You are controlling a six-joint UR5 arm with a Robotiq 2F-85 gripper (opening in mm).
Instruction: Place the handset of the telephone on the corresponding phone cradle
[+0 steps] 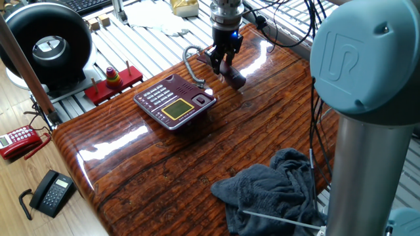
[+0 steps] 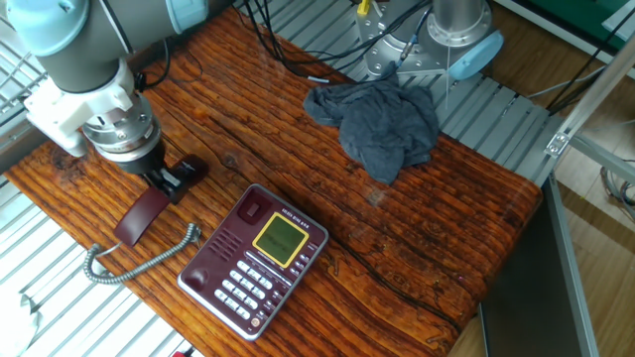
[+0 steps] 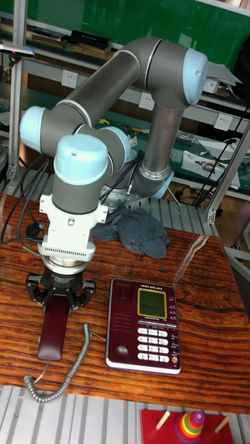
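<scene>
My gripper (image 2: 159, 179) is shut on the middle of the maroon handset (image 2: 139, 214), which hangs tilted just over the wood at the table's edge. Its grey coiled cord (image 2: 127, 265) trails along the edge toward the telephone (image 2: 254, 260). The telephone lies flat beside the handset, screen and keys facing up. Its phone cradle (image 2: 222, 238) is the bare strip on the side nearest the handset. In the tall fixed view the gripper (image 3: 61, 297) holds the handset (image 3: 53, 331) left of the telephone (image 3: 143, 325) and its cradle (image 3: 119, 320). From the opposite side the gripper (image 1: 224, 58), handset (image 1: 235, 78) and telephone (image 1: 176, 101) show again.
A crumpled grey cloth (image 2: 377, 121) lies on the table behind the telephone, near the arm's base (image 2: 448, 40). A ring-stacker toy (image 1: 113, 77) sits on a red board beside the table. A small red phone (image 1: 20, 140) and a black phone (image 1: 50, 193) lie on the floor.
</scene>
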